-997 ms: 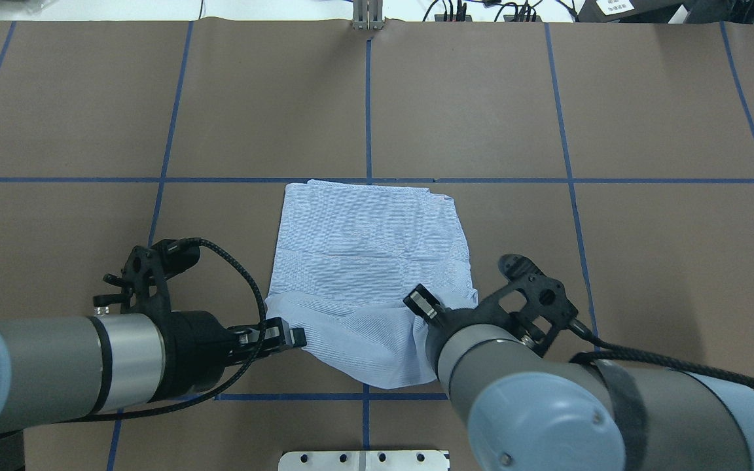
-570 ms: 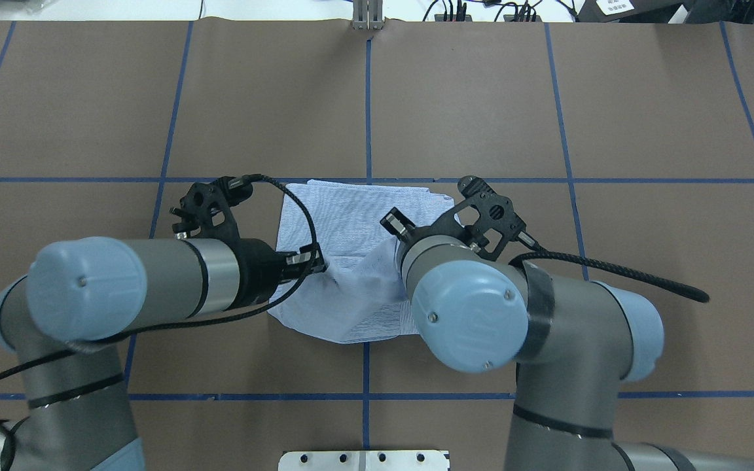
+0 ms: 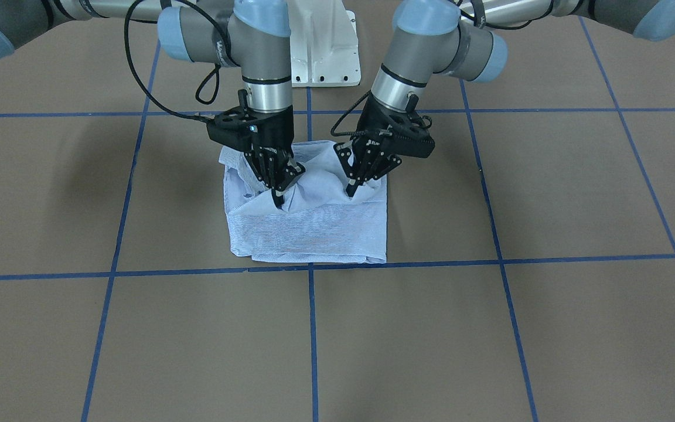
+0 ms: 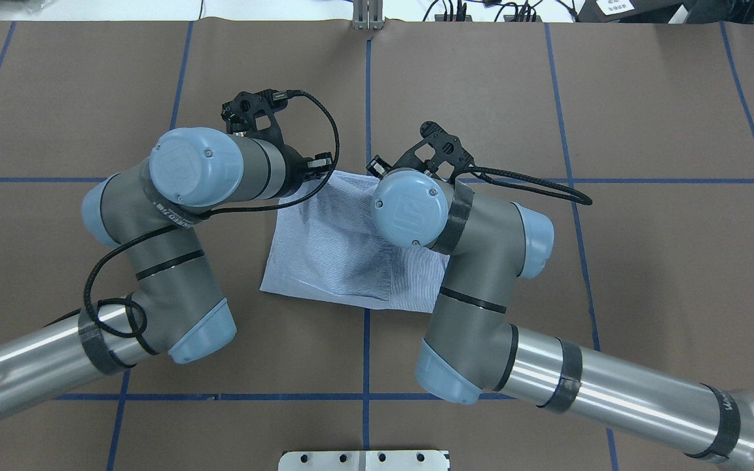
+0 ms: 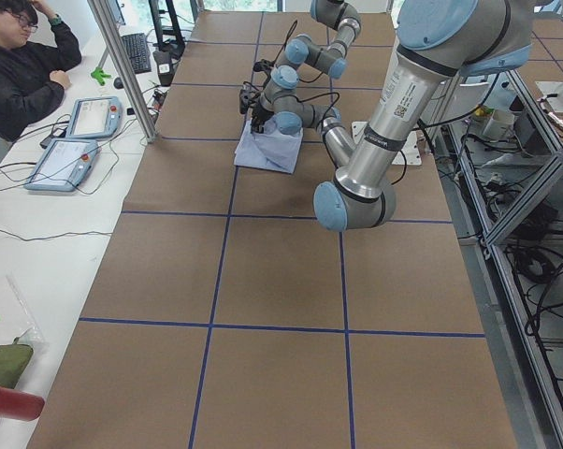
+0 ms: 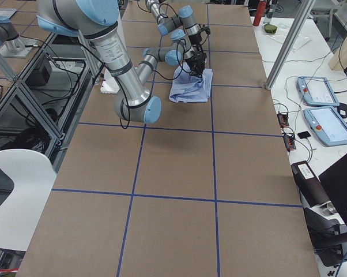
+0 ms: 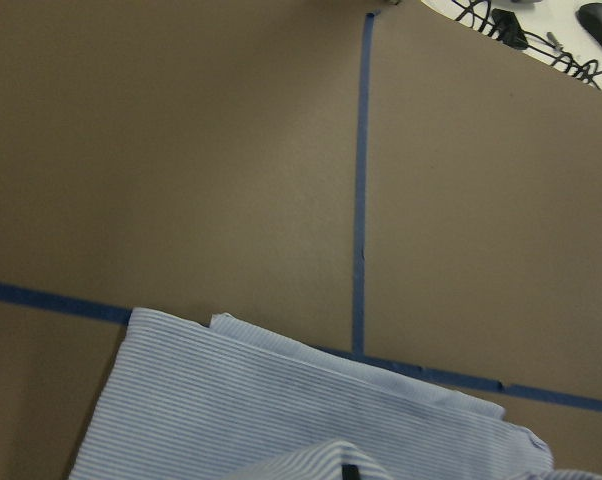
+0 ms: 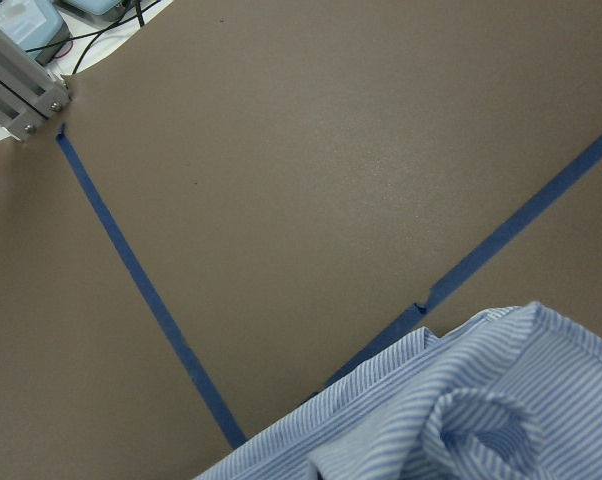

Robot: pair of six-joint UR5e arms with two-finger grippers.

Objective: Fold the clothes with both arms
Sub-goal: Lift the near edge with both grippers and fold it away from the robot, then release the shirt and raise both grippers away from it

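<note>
Overhead, the left arm [image 4: 200,167] and right arm [image 4: 410,209] hide most of the left claw [image 3: 350,190], the right claw [image 3: 278,199] and the part of the shirt [image 4: 324,255] nearest the far edge of the counter [image 4: 645,98]. Both wrist views cut the shirt off at their bottom edge. In the side views the claws are too small to read.

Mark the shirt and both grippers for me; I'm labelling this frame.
shirt [image 3: 308,231]: front-facing view, flat lower layer.
left gripper [image 3: 351,190]: front-facing view, fingertips at the cloth.
right gripper [image 3: 279,200]: front-facing view, fingertips at the cloth.
</note>
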